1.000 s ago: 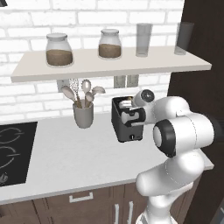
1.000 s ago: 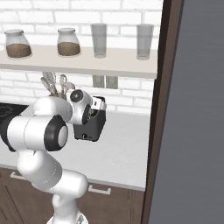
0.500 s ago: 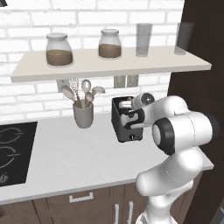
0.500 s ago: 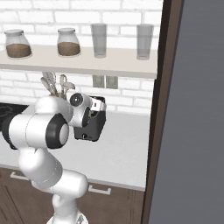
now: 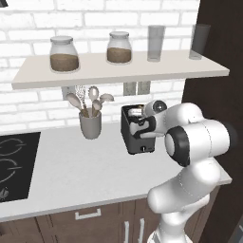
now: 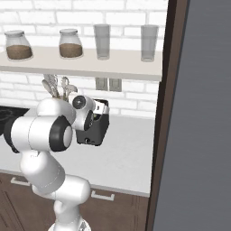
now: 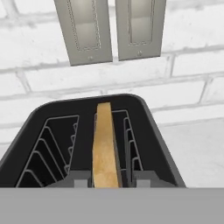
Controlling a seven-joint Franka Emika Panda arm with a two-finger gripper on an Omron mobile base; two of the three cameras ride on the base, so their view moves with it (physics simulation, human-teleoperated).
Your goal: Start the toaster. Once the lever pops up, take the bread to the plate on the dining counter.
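Observation:
The dark grey toaster (image 5: 136,137) (image 6: 97,130) stands on the white counter against the brick wall. In the hand view I look down into the toaster (image 7: 162,131), and the bread (image 7: 105,144) stands upright on edge in its right slot; the left slot is empty. My gripper (image 5: 144,125) (image 6: 92,118) (image 7: 111,181) is down at the toaster's top, and its fingertips (image 7: 82,180) stand close on either side of the slice. Whether they press on it I cannot tell. The plate and the dining counter are out of view.
A grey utensil cup (image 5: 90,124) stands left of the toaster, and a black cooktop (image 5: 12,161) lies further left. A shelf (image 5: 118,71) with jars and glasses hangs above. Two wall outlets (image 7: 87,30) sit behind the toaster. A tall dark panel (image 6: 198,113) closes the right side.
The hand has sunk a little onto the toaster's top, and the fingers have come in from wide open to close around the bread.

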